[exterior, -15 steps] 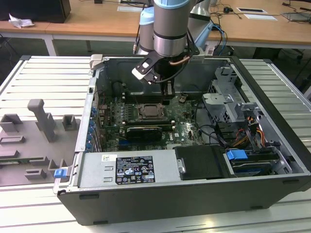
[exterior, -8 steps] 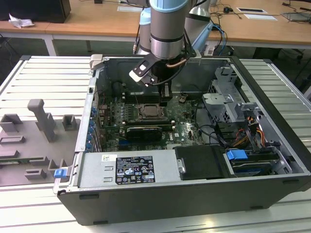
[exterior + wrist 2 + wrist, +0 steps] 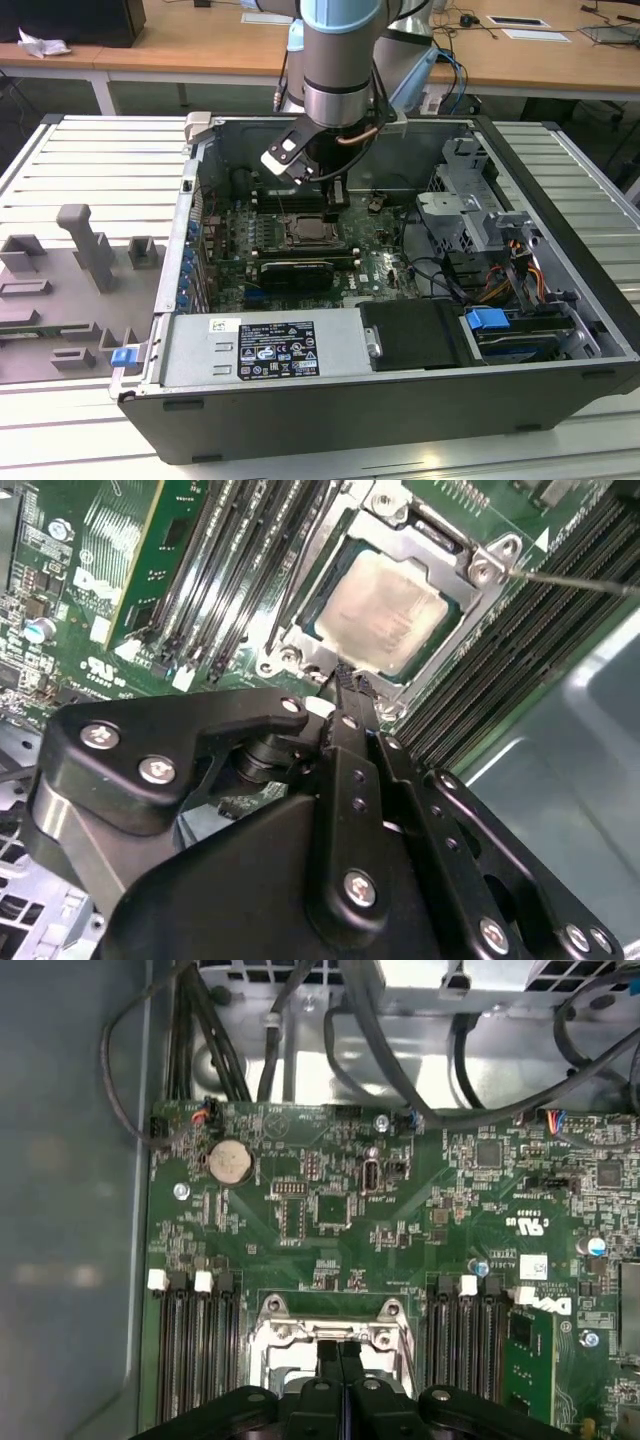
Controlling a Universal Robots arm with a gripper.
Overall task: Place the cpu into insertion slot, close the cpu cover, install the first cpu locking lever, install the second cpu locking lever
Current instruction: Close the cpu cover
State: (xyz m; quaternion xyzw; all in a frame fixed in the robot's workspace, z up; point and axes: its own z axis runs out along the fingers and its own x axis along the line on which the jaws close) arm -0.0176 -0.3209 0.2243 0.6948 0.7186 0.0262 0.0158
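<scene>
One cpu [image 3: 385, 605], pale beige, square, silver-rimmed

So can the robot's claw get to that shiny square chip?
Probably yes. The gripper, shut, sits right at the edge of the metal frame around the chip, with nothing between them. The frame covers the chip's edges, though, so likely only its top face is reachable.

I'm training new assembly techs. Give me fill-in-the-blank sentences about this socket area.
The cpu shows through the ___ of the cpu cover. The gripper, jaws ___, sits at that cover's edge. The motherboard is coloured ___.
Missing: window; shut; green.
</scene>
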